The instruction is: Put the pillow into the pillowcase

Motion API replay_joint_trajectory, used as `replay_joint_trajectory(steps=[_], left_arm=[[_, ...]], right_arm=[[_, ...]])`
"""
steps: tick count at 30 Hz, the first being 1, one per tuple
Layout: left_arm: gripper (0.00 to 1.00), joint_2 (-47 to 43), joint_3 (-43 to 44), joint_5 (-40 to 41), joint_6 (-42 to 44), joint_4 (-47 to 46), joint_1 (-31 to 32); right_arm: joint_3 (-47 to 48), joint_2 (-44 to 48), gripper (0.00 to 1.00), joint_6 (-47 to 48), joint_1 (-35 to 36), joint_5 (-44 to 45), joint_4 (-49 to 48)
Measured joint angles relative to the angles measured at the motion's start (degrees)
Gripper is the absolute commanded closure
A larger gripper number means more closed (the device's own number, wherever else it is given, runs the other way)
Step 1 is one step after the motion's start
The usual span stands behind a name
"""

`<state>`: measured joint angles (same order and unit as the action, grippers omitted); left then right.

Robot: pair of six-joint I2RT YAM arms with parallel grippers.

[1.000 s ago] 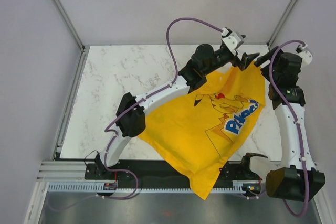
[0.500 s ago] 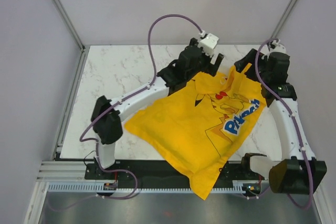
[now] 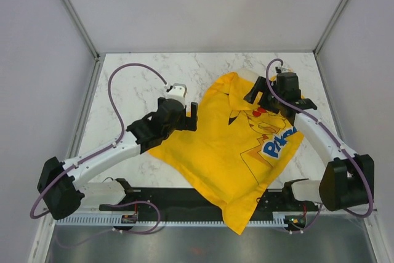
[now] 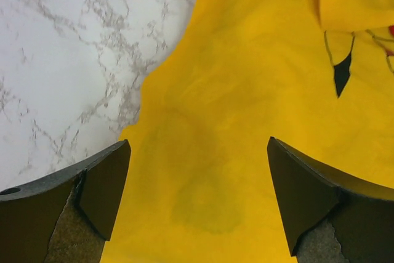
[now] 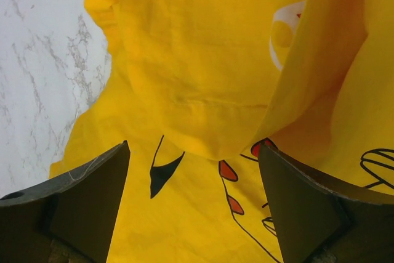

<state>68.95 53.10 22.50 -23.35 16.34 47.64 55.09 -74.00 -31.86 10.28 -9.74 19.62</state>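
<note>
The yellow pillowcase (image 3: 228, 152) lies bulging on the marble table, Pikachu print and blue lettering facing up. Its far edge is folded over on itself (image 5: 203, 90). The pillow is hidden; a small white patch (image 3: 247, 74) shows at the case's far edge, and I cannot tell what it is. My left gripper (image 3: 192, 117) is open and empty well above the case's left part (image 4: 246, 90), jaws wide apart (image 4: 198, 141). My right gripper (image 3: 253, 93) is open and empty above the folded far edge, jaws wide apart (image 5: 194, 146).
Bare marble table (image 3: 135, 78) lies to the left of the case and behind it. The case's near corner (image 3: 237, 223) hangs over the table's front edge onto the black rail. Grey walls close in the back and both sides.
Both grippers have let go of the case's raised far edge and drawn back toward me, the left arm swinging far left. The case's far edge has dropped and folded over.
</note>
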Motion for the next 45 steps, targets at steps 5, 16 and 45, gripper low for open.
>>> replay_joint_trajectory(steps=[5,16,45], left_arm=[[0.00,-3.72,-5.66,0.13,-2.29,2.29,-0.07],[0.00,-5.49,-6.62,1.42,-2.73,2.89,-1.68],[0.00,-10.23,-18.12,-6.43,-9.38,4.31,-10.78]], right_arm=[[-0.35,-3.50,0.08,-2.84,0.11,3.69,-1.11],[1.03,-12.17,1.00,-6.43,0.26,11.32,-2.43],[20.13,-20.79,0.07,-4.79,-16.24,20.63,-1.07]])
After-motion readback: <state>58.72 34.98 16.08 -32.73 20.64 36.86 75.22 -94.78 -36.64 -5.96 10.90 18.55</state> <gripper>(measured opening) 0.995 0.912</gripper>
